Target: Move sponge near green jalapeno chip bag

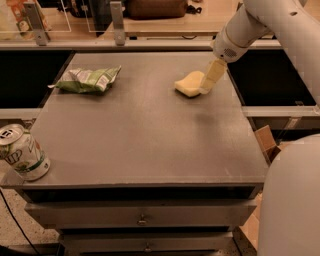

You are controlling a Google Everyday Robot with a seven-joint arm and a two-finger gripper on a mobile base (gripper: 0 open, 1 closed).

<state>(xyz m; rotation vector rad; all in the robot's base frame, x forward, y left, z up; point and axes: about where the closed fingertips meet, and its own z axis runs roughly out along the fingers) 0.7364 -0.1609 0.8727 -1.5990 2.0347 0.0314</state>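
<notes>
The pale yellow sponge point(189, 83) lies on the grey table point(150, 135) at the back right. The green jalapeno chip bag point(88, 80) lies flat at the back left, well apart from the sponge. My gripper point(207, 86) reaches down from the white arm at the upper right. It sits right at the sponge's right edge, low over the table. I cannot tell whether it touches the sponge.
A green-and-white soda can point(22, 152) stands at the table's front left corner. Cardboard boxes point(265, 145) sit on the floor to the right of the table. A counter with clutter point(150, 10) runs behind the table. Drawers are below the front edge.
</notes>
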